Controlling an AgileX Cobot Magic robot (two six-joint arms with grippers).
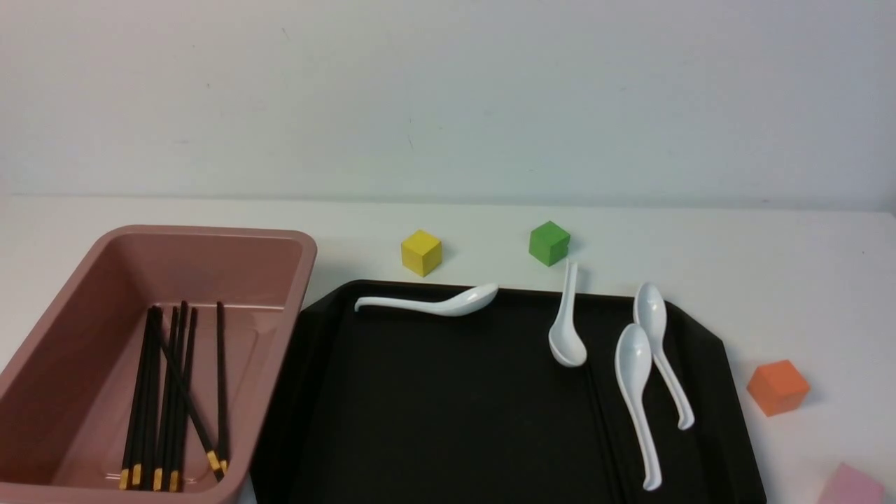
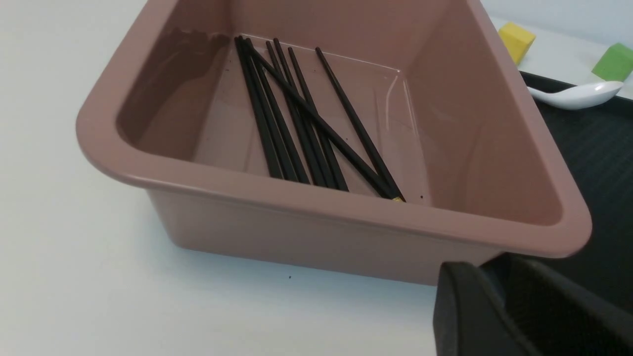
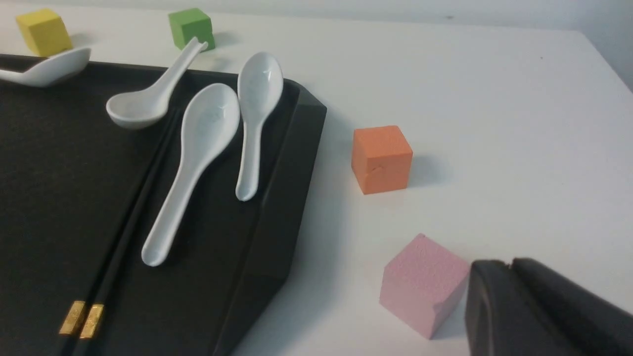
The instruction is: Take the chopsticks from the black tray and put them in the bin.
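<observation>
Several thin black chopsticks with gold bands already lie in the dusty-pink plastic bin, but one pair remains on the matte black tray beside the white ceramic spoons — so the job is unfinished. Next comes a pinch on that pair. Each hand shows only a dark edge low over the white counter; whether the left hand is spread cannot be told; the right hand is shut.

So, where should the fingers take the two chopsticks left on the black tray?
Probably at the free stretch just above the gold bands of the chopsticks, coming from straight above. They lie flat, side by side on the black tray; farther up, a white spoon crowds them.
</observation>
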